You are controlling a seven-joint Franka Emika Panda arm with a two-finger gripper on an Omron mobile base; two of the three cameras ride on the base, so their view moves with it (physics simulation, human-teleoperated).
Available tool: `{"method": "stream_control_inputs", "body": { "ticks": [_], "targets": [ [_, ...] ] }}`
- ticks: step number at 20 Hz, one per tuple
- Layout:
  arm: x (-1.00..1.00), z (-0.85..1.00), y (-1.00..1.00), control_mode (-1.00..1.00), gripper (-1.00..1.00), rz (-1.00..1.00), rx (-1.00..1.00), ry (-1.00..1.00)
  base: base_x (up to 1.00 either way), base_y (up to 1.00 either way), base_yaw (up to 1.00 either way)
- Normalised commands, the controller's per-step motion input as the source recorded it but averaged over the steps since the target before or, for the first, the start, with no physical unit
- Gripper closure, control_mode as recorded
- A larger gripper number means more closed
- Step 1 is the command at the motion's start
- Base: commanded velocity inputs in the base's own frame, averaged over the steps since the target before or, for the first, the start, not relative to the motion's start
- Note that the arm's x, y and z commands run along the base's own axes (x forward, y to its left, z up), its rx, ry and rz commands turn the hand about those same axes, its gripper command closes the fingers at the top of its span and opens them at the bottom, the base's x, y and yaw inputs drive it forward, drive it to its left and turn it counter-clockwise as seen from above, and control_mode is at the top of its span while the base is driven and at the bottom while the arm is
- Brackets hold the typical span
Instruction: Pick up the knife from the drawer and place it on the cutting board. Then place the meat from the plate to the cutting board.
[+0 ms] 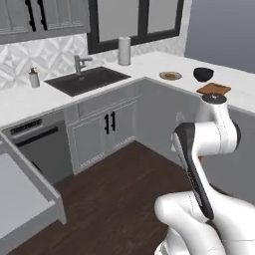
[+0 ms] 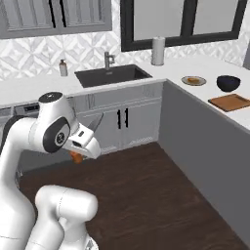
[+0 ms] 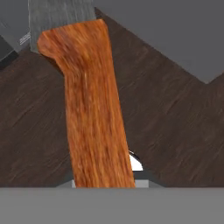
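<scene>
My gripper (image 2: 84, 142) is shut on the knife (image 3: 92, 109), held in the air over the dark wood floor. Its orange-brown handle runs up the middle of the hand view, and the grey blade (image 2: 97, 122) sticks out past the hand. The drawer (image 1: 20, 199) stands pulled open at the lower left, its flat grey inside bare. On the right-hand counter lies the reddish-brown cutting board (image 1: 214, 89) (image 2: 230, 102). Further back sits the plate (image 1: 165, 76) (image 2: 187, 81) with the meat (image 1: 172, 75) (image 2: 195, 79) on it.
A dark bowl (image 1: 203, 74) (image 2: 228, 83) stands between plate and board. A black sink (image 1: 88, 79) with a tap, a soap bottle (image 1: 34, 78) and a paper roll (image 1: 124, 50) line the back counter. Grey cabinets (image 1: 107, 127) wall in the floor.
</scene>
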Motion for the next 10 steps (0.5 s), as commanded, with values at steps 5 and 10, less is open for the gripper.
{"method": "stream_control_inputs", "body": {
  "ticks": [5, 10],
  "targets": [
    [0.0, 0.0, 0.0, 1.0, 1.0, 0.0, 0.0, 0.0, 0.46, -0.38, -0.83],
    [0.0, 0.0, 0.0, 1.0, 1.0, 0.0, 0.0, 0.0, 0.62, -0.53, -0.74]
  ]
}}
